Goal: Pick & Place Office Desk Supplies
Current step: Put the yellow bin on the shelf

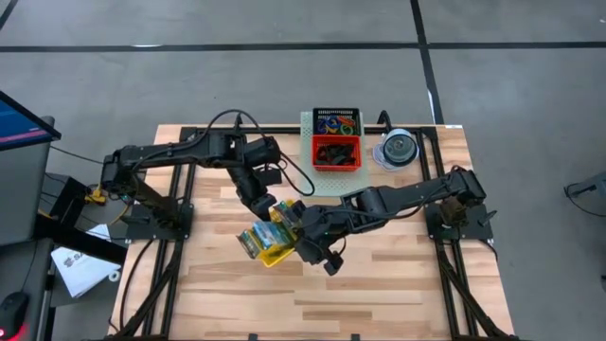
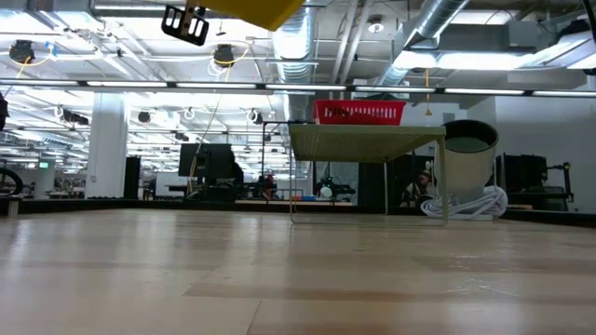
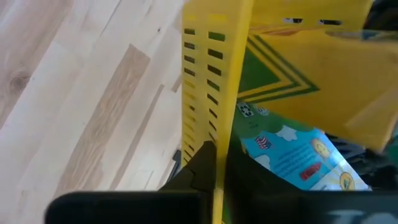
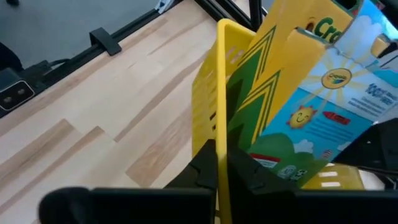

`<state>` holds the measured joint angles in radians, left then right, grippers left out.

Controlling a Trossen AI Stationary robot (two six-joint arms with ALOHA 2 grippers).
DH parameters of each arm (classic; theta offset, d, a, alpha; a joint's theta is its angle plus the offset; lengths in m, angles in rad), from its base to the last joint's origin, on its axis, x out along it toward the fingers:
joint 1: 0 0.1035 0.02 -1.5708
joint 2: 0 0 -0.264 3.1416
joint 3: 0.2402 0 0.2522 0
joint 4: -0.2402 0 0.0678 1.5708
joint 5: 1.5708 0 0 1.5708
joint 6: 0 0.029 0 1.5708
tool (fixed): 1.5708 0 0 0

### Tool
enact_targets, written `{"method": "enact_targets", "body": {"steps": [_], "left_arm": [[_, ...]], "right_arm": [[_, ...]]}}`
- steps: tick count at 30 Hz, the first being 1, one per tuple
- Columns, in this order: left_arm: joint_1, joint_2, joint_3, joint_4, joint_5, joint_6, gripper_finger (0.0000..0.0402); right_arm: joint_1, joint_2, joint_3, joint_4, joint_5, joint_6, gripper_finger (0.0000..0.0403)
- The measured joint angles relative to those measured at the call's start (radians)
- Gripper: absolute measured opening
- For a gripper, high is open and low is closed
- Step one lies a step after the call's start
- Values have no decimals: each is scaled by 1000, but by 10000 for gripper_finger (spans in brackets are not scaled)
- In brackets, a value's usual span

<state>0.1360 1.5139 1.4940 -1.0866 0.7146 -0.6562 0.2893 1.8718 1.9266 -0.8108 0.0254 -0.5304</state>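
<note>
Carrying: yellow basket (image 1: 275, 248) held clear of the bench (image 1: 379, 284) by both arms, one wall each; seen from the low camera as a yellow underside (image 2: 244, 9) high above the wood.
Left pincer (image 3: 217, 165): closed on a slotted basket wall, one finger on each face, so the thin plastic cannot slip.
Right pincer (image 4: 222, 163): likewise clamped across another wall of the basket; probably shares the load and keeps the basket level.
Load: yellow-green crayon boxes (image 4: 280, 62) and a blue-green packet (image 3: 298, 155) standing on edge inside, leaning on one another, kept in by the walls.
Other supplies: red tray (image 1: 337, 152) of black clips and a black crate (image 1: 338, 121) of coloured loops, at the far edge of the bench on a pale green stand (image 2: 363, 140).
Beside the stand: round disc holder (image 1: 397, 149), untouched.
Stage, as judged: mid-transfer, basket not yet set down.
</note>
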Motion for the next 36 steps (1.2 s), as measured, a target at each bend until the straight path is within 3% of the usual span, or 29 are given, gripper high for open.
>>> {"method": "enact_targets", "body": {"steps": [7, 16, 24, 28, 36], "left_arm": [[8, -57, 0, 113, -1, -28, 78], [133, -200, 0, 111, -151, -55, 155], [230, -361, 0, 101, -260, -63, 144], [230, -420, 0, 101, -329, -67, 132], [177, -458, 0, 99, -429, -63, 112]], "right_arm": [[0, 0, 0, 0, 9, 7, 3], [-2, 1, -2, 6, 32, 23, 1], [-45, 1, -2, -80, 132, 204, 1], [-88, 1, -4, -147, 168, 316, 1], [-91, -1, -115, -109, 232, 434, 0]]}}
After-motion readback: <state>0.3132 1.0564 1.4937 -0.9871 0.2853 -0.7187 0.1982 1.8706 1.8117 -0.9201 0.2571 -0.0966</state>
